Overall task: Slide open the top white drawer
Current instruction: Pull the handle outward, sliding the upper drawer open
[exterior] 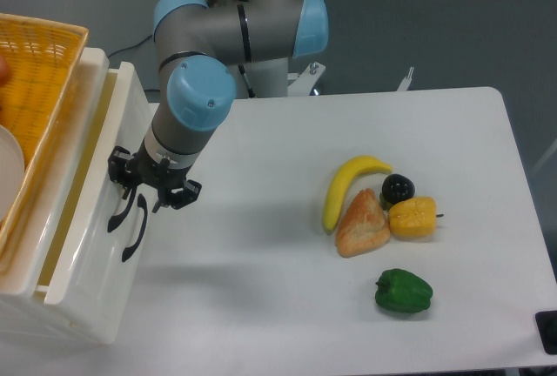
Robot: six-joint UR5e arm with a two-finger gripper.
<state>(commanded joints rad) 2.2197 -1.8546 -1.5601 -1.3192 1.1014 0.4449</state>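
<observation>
The white cabinet stands at the table's left edge. Its top white drawer (91, 219) is pulled out a little, and a narrow yellowish gap shows behind its front panel. The drawer's curved black handle (117, 213) runs down the front. My gripper (142, 200) reaches down from the blue-jointed arm and is partly open, with a finger at the upper end of that handle. The lower drawer's matching black handle (137, 231) lies just to the right of it, untouched.
A yellow wicker basket (39, 71) holding a white plate (7, 176) sits on top of the cabinet. Right of centre lie a banana (346, 188), a piece of bread (361, 224), a black round fruit (398, 188), a yellow vegetable (412, 218) and a green pepper (403, 291).
</observation>
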